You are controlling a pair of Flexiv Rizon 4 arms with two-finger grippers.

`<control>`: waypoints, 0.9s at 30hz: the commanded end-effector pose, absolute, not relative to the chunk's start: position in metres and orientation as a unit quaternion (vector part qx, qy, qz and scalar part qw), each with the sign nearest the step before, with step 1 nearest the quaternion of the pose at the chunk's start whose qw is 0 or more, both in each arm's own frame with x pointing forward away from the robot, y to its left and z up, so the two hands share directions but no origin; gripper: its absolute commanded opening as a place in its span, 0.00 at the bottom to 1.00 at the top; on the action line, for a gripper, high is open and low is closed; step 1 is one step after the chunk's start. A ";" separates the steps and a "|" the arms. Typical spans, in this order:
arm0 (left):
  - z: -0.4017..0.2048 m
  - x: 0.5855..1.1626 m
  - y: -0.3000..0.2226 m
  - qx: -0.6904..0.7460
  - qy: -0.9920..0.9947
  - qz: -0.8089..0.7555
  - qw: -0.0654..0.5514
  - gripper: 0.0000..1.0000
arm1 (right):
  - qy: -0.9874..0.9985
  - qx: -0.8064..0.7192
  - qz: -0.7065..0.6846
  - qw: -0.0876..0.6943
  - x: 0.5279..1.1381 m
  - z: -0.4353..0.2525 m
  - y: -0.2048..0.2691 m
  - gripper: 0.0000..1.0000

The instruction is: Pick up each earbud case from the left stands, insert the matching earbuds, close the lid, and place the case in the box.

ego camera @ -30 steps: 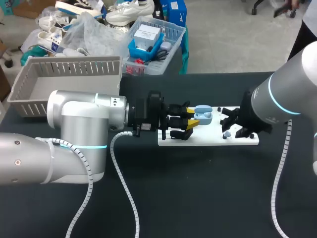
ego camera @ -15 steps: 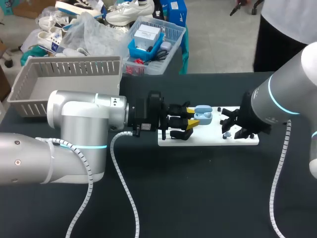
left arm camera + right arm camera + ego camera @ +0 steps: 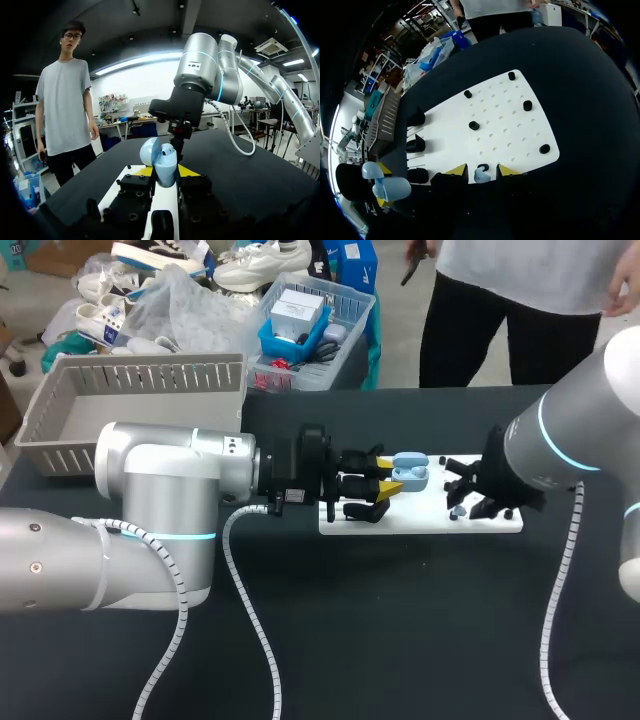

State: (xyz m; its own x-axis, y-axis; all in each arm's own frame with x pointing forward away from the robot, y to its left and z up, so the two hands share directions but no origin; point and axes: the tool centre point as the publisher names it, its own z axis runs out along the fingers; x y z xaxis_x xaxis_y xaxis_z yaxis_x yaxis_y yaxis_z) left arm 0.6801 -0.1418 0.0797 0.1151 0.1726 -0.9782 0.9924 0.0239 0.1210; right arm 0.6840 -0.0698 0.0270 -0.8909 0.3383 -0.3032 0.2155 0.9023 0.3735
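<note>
Earbud case (image 3: 162,165), lid open, is clamped in the left end effector (image 3: 166,171) over the white board (image 3: 505,135) – no shift in the last second, both arms near static. The right end effector (image 3: 481,171) straddles an earbud (image 3: 481,175), fingers apart, not clamped – insertion looks pending. Box (image 3: 140,375) is far left; black pegs (image 3: 474,125) ahead, none blocking.

case (image 3: 164,165): glossy smooth plastic | board (image 3: 420,521): smooth matt plastic | table (image 3: 400,640): matt black | box (image 3: 140,362): slatted plastic
</note>
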 end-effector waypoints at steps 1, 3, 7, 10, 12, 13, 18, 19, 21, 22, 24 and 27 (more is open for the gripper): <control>0.079 0.679 -0.142 0.560 0.519 -0.415 0.494 0.00 | 0.957 0.144 0.167 0.187 0.685 0.026 -0.068 0.34; 0.079 0.679 -0.142 0.560 0.519 -0.415 0.494 0.00 | 0.957 0.145 0.166 0.186 0.685 0.026 -0.068 0.34; 0.079 0.679 -0.142 0.560 0.519 -0.415 0.494 0.00 | 0.958 0.146 0.166 0.185 0.685 0.025 -0.069 0.34; 0.079 0.679 -0.142 0.560 0.519 -0.415 0.494 0.00 | 0.958 0.147 0.165 0.185 0.685 0.025 -0.069 0.33; 0.079 0.679 -0.142 0.560 0.519 -0.415 0.494 0.00 | 0.958 0.147 0.165 0.185 0.685 0.025 -0.069 0.32; 0.079 0.679 -0.142 0.560 0.519 -0.415 0.494 0.00 | 0.958 0.147 0.165 0.185 0.685 0.025 -0.069 0.32; 0.079 0.679 -0.142 0.560 0.519 -0.415 0.494 0.00 | 0.957 0.148 0.166 0.184 0.686 0.024 -0.069 0.30; 0.079 0.679 -0.142 0.560 0.519 -0.415 0.494 0.00 | 0.957 0.148 0.166 0.184 0.686 0.024 -0.069 0.30; 0.079 0.679 -0.142 0.560 0.519 -0.415 0.494 0.00 | 0.957 0.149 0.166 0.184 0.686 0.024 -0.069 0.28; 0.079 0.679 -0.142 0.560 0.519 -0.415 0.494 0.00 | 0.957 0.149 0.166 0.184 0.685 0.024 -0.069 0.27; 0.079 0.679 -0.142 0.560 0.519 -0.415 0.494 0.00 | 0.957 0.150 0.167 0.184 0.685 0.024 -0.069 0.27; 0.079 0.679 -0.142 0.560 0.519 -0.415 0.494 0.00 | 0.957 0.151 0.167 0.184 0.685 0.023 -0.069 0.28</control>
State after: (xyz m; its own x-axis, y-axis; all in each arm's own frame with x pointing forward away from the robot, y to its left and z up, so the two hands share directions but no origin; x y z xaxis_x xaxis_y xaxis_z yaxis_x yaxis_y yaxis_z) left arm 0.6801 -0.1418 0.0797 0.1152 0.1725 -0.9782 0.9924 0.0239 0.1210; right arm 0.6857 -0.0693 0.0247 -0.8890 0.3485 -0.2971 0.2282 0.8996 0.3724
